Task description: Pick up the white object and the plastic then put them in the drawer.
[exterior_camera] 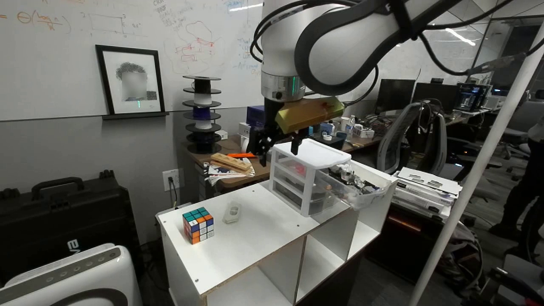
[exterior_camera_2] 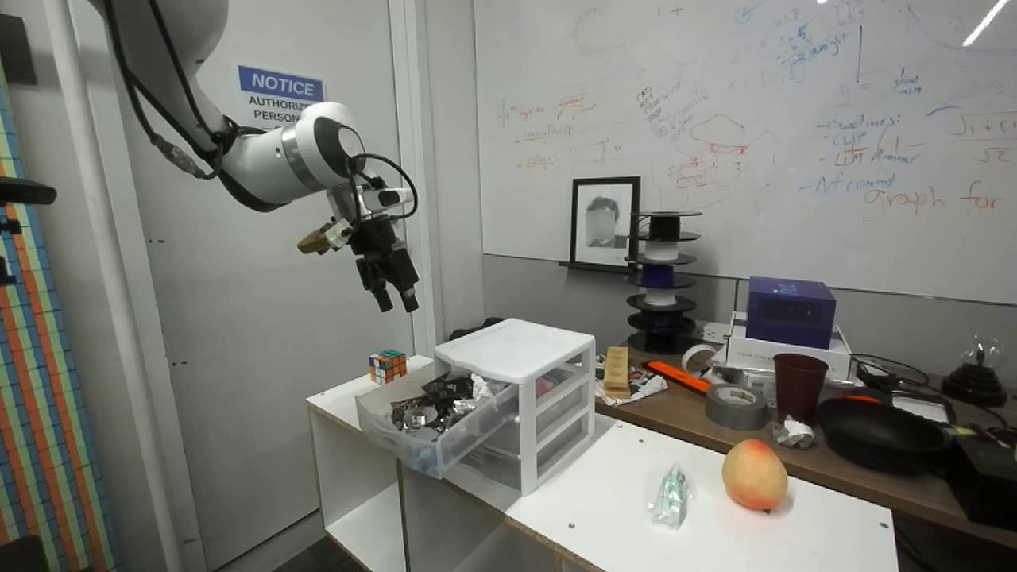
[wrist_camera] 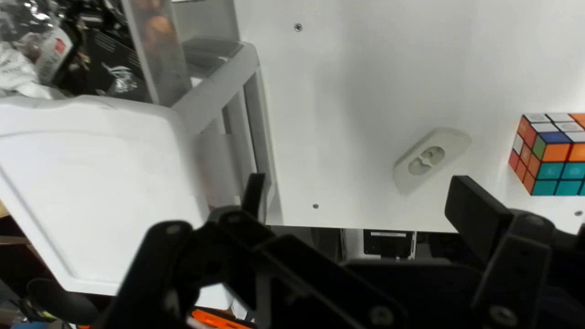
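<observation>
The white object (exterior_camera: 232,213), a small whitish block with a two-lobed hollow, lies on the white shelf top. It also shows in the wrist view (wrist_camera: 411,176), near the right finger. A clear plastic packet (exterior_camera_2: 671,498), perhaps the plastic, lies on the shelf at the unit's other side. The drawer (exterior_camera: 367,199) is pulled out of the white drawer unit and full of mixed items. It also shows in an exterior view (exterior_camera_2: 473,437) and the wrist view (wrist_camera: 157,55). My gripper (exterior_camera: 279,154) is open and empty, in the air above the shelf, pointing down; it also shows in an exterior view (exterior_camera_2: 397,303) and the wrist view (wrist_camera: 356,189).
A multicoloured puzzle cube (exterior_camera: 198,225) stands beside the white object. The drawer unit (exterior_camera_2: 516,349) stands mid-shelf. A peach-coloured fruit (exterior_camera_2: 755,475) sits beside the plastic packet. A desk (exterior_camera_2: 691,421) behind holds tape, a cup and a pan. Filament spools (exterior_camera: 202,114) stand at the wall.
</observation>
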Motion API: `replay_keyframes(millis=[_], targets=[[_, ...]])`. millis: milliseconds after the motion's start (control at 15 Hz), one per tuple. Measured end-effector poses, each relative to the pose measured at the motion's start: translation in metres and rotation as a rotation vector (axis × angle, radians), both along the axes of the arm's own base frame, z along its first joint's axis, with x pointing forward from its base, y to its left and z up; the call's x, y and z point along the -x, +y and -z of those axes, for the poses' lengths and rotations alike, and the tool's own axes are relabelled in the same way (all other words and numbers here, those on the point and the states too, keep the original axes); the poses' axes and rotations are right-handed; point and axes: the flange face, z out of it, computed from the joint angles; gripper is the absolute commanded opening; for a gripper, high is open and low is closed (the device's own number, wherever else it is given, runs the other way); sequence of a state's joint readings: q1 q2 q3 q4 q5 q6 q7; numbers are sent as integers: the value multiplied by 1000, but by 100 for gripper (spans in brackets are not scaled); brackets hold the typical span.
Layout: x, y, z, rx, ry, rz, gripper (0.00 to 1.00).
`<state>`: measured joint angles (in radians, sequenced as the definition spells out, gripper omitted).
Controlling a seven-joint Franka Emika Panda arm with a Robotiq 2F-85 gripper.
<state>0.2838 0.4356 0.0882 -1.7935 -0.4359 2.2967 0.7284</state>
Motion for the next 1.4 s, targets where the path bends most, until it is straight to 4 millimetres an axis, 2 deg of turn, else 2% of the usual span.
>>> replay_keyframes(millis=[200, 533, 933, 1400], targets=[[-18, 6, 27, -37, -26, 63, 100], [-44, 15, 75, -152, 34, 187, 100], [-68, 32, 101, -263, 65, 266, 100], [-86, 25, 134, -287, 141, 312, 100]])
